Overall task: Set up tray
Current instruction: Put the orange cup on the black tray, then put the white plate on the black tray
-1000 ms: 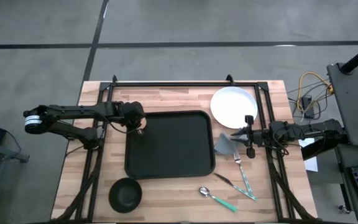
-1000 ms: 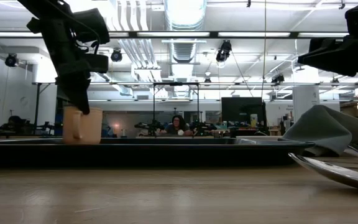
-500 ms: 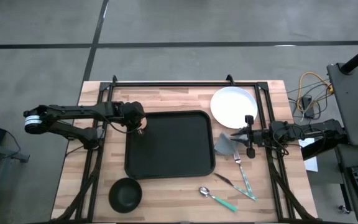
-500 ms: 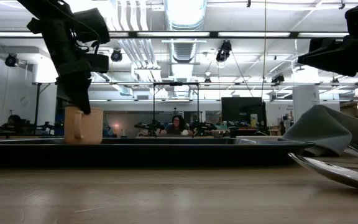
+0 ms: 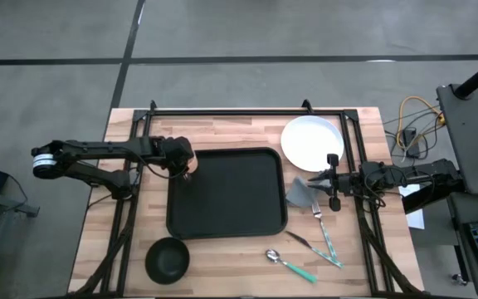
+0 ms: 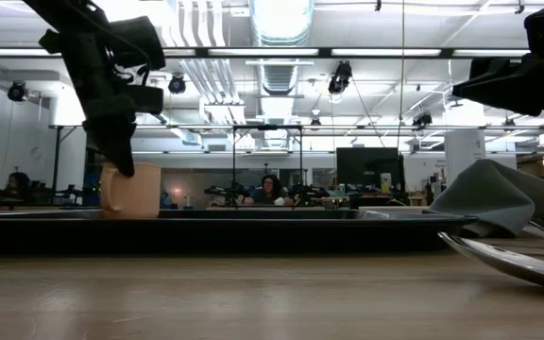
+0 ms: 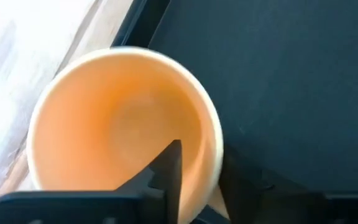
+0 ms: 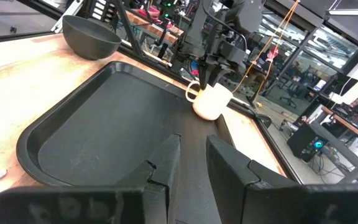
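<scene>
A cream-orange mug [image 5: 187, 172] is at the far left corner of the large black tray [image 5: 226, 193]. My left gripper [image 5: 185, 166] is opening on the mug from above. The mug also shows in the low view [image 6: 132, 191], the left wrist view [image 7: 123, 118] and the right wrist view [image 8: 211, 101]. My right gripper [image 5: 332, 181] waits part open and empty by the tray's right side, beside a grey napkin [image 5: 299, 193]. My left gripper is letting go of the mug's rim [image 7: 213, 155], one finger [image 7: 169, 168] inside the mug and the other outside its wall. The fingers come from above, pointing down. The mug is slightly tilted over the tray's corner; the tray's rim hides its base, so I cannot tell whether it rests there.
A white plate [image 5: 311, 141] lies at the far right. A small black bowl [image 5: 167, 258] stands near the front left. A fork [image 5: 326, 228], a knife [image 5: 305, 242] and a spoon [image 5: 289, 263] lie at the front right. Black rails frame the table.
The mug has tipped a little between my left gripper's opening fingers and stays at the tray's far left corner. My right gripper has kept still.
</scene>
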Controlling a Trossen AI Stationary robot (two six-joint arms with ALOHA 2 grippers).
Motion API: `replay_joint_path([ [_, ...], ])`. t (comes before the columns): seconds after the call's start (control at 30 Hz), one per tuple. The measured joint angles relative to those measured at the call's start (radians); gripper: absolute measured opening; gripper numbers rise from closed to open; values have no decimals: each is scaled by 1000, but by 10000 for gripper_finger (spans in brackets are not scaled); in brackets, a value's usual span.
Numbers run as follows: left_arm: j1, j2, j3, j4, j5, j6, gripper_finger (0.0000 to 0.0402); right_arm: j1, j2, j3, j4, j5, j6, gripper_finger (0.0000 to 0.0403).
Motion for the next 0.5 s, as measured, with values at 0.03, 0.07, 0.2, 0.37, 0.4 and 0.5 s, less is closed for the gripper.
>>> replay_joint_path([
  [0.03, 0, 0, -3, -1, 0, 0, 93, 0, 0, 0, 0, 0, 0, 68],
  [0.07, 0, 0, -5, -1, 0, 0, 103, 0, 0, 0, 0, 0, 0, 68],
  [0.2, 0, 0, -9, 0, 0, 0, 139, 0, 0, 0, 0, 0, 0, 68],
  [0.37, 0, 0, -10, 0, 0, 0, 175, 0, 0, 0, 0, 0, 0, 68],
  [0.4, 0, 0, -10, 0, 0, 0, 182, 0, 0, 0, 0, 0, 0, 68],
  [0.5, 0, 0, -10, 3, 0, 0, 196, 0, 0, 0, 0, 0, 0, 68],
])
